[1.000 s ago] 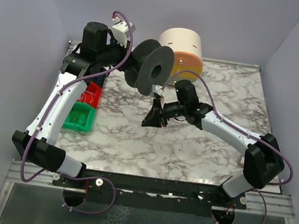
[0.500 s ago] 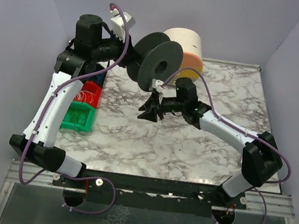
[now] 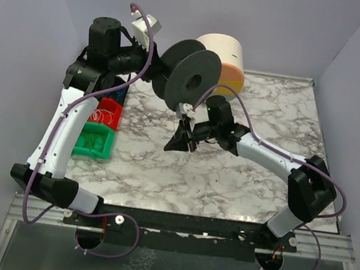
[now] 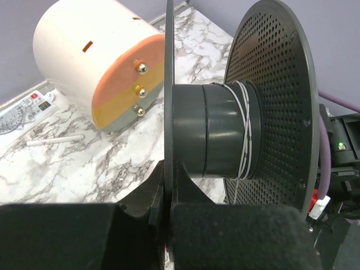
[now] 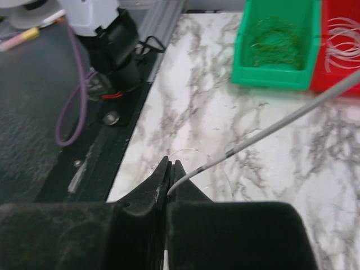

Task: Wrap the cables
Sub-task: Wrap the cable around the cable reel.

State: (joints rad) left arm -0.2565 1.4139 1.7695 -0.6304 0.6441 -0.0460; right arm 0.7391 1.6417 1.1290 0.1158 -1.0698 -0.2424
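Note:
The dark grey spool [image 3: 188,79] is held in the air above the back of the table. My left gripper [image 3: 157,71] is shut on its near flange; in the left wrist view the flange runs down between my left gripper's [image 4: 167,188] jaws. A few turns of pale cable [image 4: 246,129] lie on the spool's hub [image 4: 208,135] beside the perforated far flange. My right gripper [image 3: 175,142] hovers below and in front of the spool. In the right wrist view my right gripper [image 5: 170,169] is shut on the thin whitish cable [image 5: 270,128], which runs up to the right.
A white and orange cylinder [image 3: 220,60] stands at the back behind the spool. A red bin [image 3: 107,113] and a green bin [image 3: 95,142] holding wire coils sit at the left. A thin clear loop [image 5: 219,169] lies on the marble under the right gripper.
The left arm has raised and turned the spool up and to the right. The right gripper has moved a little to the left and closed on the cable.

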